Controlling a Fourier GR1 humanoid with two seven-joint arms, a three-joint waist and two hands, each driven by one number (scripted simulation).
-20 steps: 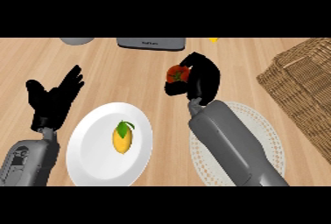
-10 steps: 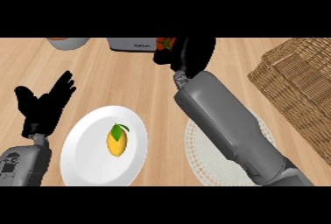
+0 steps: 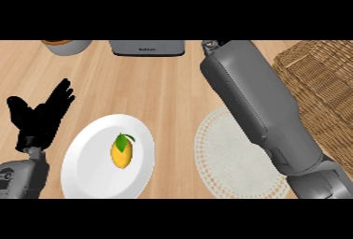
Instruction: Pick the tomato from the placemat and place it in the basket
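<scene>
Neither the right hand nor the tomato showed, so its grasp could not be told. The grey right forearm (image 3: 255, 102) ran out of view left of the woven wicker basket (image 3: 324, 88). Swinging over, it might clip the basket's rim. The black left hand (image 3: 40, 119) rested with fingers spread, far left of the basket.

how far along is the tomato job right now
Done, apparently: the round white woven placemat holds no tomato, so the pick seems made. In hand: the grey right forearm runs past the top edge, its hand and the tomato out of view, so unconfirmed. Left: no tomato shows in the brown wicker basket; placing remains. The black left hand rests open at the left.
</scene>
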